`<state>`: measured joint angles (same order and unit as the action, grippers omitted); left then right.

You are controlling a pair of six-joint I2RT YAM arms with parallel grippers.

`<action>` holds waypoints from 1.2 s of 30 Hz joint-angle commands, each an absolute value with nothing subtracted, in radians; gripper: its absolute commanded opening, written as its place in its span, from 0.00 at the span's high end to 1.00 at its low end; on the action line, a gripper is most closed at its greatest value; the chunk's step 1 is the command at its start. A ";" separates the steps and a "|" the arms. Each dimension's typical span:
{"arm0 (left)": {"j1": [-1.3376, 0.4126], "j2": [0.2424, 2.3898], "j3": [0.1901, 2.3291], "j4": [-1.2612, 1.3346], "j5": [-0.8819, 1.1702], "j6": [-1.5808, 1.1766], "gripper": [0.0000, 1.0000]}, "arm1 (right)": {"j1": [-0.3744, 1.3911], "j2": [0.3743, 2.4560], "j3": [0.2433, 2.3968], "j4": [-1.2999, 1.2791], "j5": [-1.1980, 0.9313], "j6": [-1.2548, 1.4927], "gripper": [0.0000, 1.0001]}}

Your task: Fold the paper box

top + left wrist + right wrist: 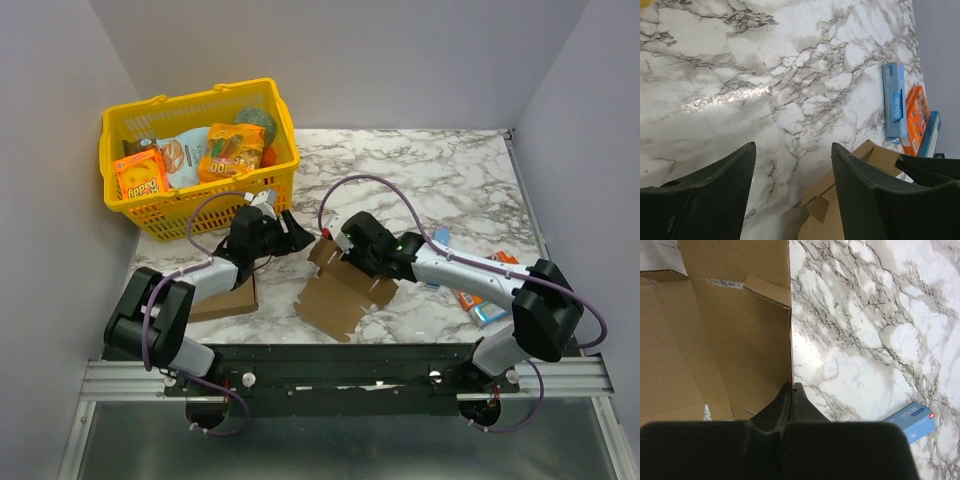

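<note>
The grey-veined white marble tabletop (440, 180) is being enclosed by plain pale walls (350, 50) on three sides, with a yellow basket (200, 100) resting at its far left corner and small packets (478, 305) near its right edge. The paper box (340, 295) is being supported, mostly flat, near the middle of the near edge, one raised panel edge being pinched between the closed fingers of the right gripper (791, 386). The left gripper (792, 150) is being held with fingers wide apart over bare marble just left of the box.
</note>
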<state>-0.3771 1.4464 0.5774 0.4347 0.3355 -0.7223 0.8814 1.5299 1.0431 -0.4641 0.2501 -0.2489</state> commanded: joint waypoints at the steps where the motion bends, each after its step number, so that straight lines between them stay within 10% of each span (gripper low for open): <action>1: -0.377 1.488 0.612 0.459 0.348 -0.707 0.29 | 0.896 1.491 1.025 -0.442 0.279 -0.273 0.99; 36: -0.511 1.741 0.454 1.111 0.541 -0.715 0.34 | 0.948 1.589 1.051 -0.433 0.393 -0.336 0.99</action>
